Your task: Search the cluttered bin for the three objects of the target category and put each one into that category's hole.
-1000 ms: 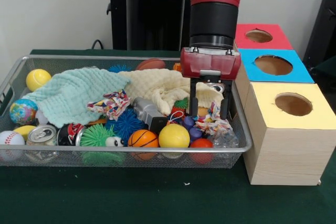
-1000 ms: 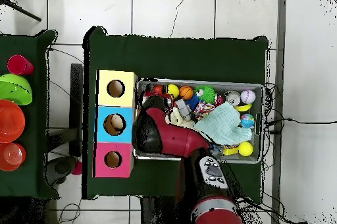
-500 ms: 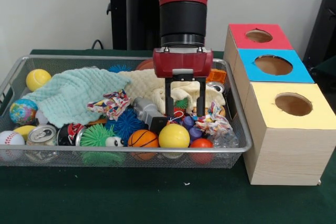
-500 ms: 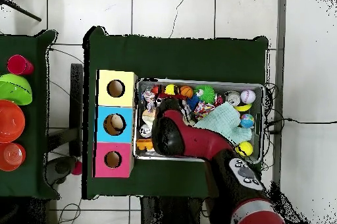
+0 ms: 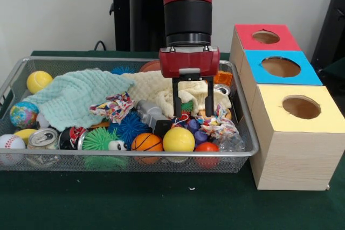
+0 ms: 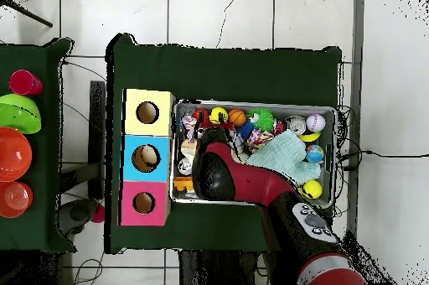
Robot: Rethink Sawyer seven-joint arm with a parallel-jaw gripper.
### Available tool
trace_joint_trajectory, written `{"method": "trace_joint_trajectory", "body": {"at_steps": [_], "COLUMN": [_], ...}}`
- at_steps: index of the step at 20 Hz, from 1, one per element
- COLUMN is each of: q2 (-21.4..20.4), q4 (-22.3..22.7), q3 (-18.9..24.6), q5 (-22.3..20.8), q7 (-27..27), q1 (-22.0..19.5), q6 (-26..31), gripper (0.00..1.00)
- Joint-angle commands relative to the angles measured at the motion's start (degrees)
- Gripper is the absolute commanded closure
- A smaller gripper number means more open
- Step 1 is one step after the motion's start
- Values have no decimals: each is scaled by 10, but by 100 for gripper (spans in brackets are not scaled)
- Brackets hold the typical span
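Observation:
My gripper (image 5: pixel 192 115) hangs open over the right-middle of the wire bin (image 5: pixel 135 154), its fingers (image 5: pixel 176 99) straddling a small green spiky ball (image 5: pixel 186 106) without closing on it. Beneath lie a cream cloth (image 5: pixel 159 87), purple beads (image 5: pixel 194 126) and a rope toy (image 5: pixel 218 125). In front of the gripper sit a yellow ball (image 5: pixel 178 139), a small basketball (image 5: pixel 146 143) and a red ball (image 5: pixel 207 147). Right of the bin stand the red box (image 5: pixel 264 36), blue box (image 5: pixel 280 67) and yellow box (image 5: pixel 301 107), each with a hole. From overhead the arm (image 6: pixel 222 174) hides only part of the gripper.
A mint cloth (image 5: pixel 75 98), green spiky toy (image 5: pixel 99 139), blue spiky ball (image 5: pixel 129 126), cans (image 5: pixel 43 138), baseball (image 5: pixel 11 143), globe ball (image 5: pixel 23 114) and another yellow ball (image 5: pixel 39 81) fill the bin's left. Overhead, coloured bowls and cups (image 6: pixel 15 152) sit on a side table.
The arm swung from the bin's right end, near the boxes, leftward to its middle, then edged slightly back right. The gripper stayed open and holds nothing.

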Motion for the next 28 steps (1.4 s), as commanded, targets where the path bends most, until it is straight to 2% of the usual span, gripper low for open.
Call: {"method": "trace_joint_trajectory", "body": {"at_steps": [1,11,15,28], "q2": [20,42,46,75], "q4": [22,17,7,-6], "q3": [69,75,49,39], "q5": [-24,-27,-20,-24], "q7": [136,131,114,100], "q1": [-9,-9,11,20], "q6": [-6,-18,-17,-9], "gripper": [0,0,0,0]}}
